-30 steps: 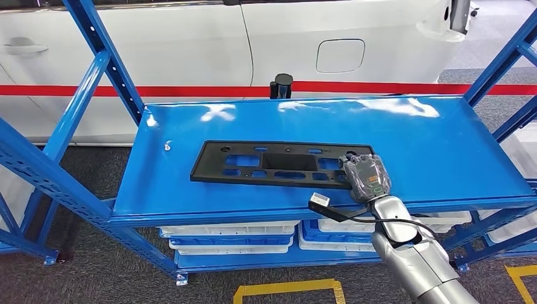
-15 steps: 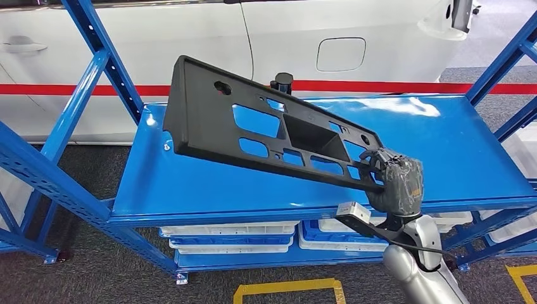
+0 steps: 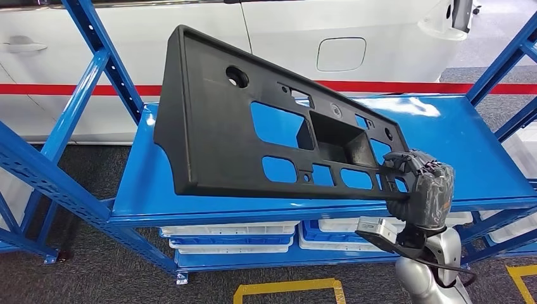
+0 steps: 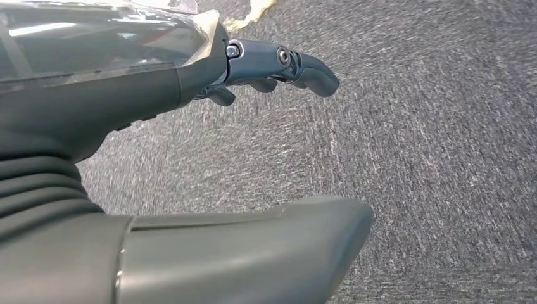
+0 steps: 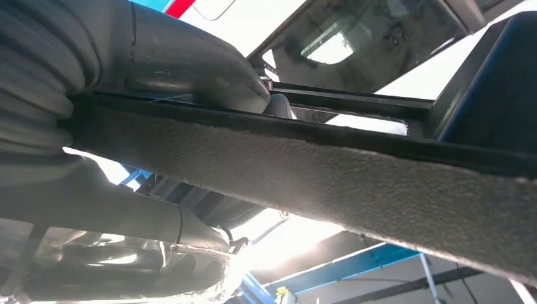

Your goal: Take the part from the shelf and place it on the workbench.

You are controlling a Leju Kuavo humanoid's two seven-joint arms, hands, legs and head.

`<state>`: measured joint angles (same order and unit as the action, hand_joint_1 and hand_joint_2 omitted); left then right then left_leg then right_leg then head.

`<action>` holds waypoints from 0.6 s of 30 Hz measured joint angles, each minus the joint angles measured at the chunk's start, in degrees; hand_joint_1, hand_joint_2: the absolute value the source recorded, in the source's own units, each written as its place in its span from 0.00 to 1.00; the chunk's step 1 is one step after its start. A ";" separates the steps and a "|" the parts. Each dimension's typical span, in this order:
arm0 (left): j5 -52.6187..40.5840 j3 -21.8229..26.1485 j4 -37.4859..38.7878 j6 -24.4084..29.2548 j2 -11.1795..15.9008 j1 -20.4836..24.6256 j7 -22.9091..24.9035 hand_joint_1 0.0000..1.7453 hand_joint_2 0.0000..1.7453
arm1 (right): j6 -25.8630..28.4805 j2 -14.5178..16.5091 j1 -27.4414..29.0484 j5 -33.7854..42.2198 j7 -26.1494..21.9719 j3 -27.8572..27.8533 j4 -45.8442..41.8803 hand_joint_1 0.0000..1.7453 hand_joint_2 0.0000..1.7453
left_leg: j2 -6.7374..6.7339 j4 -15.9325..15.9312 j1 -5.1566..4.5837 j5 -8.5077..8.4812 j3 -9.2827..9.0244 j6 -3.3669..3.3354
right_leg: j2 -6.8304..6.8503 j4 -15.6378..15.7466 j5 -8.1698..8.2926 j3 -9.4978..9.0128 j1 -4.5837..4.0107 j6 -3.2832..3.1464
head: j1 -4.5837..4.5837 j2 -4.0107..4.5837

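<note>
Since a second ago the part (image 3: pixel 253 126) has risen off the blue shelf (image 3: pixel 443 145), tilted at frame centre; my right fingers (image 3: pixel 405 166) grip its lower-right end. White bins (image 3: pixel 228 231) underneath, contents unseen. My left fingers (image 4: pixel 285 63) hang apart, empty.

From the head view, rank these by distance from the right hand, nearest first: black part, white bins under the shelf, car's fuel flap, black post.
1. Black part, held in the right hand.
2. White bins, just below, under the shelf.
3. Fuel flap, behind the shelf. The black post is hidden behind the part, so unranked.
</note>
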<state>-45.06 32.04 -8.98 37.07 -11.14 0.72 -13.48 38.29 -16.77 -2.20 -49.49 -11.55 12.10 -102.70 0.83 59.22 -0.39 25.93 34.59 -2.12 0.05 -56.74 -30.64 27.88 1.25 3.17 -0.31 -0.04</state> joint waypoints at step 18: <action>7.94 6.44 -0.07 -0.79 -1.00 0.01 -4.44 0.00 1.00 | 0.98 1.32 3.72 -2.08 -2.30 -5.10 -4.79 0.98 1.00 | -0.01 0.00 0.00 0.00 -0.01 0.00 | 0.00 0.00 0.00 0.00 0.00 0.00 | 0.01 0.00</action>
<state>-37.12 38.48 -9.05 36.29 -12.14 0.73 -17.92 39.28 -15.45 1.52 -51.57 -13.85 7.00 -107.49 0.82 59.22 -0.39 25.93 34.58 -2.13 0.04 -56.74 -30.64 27.88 1.26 3.17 -0.30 -0.04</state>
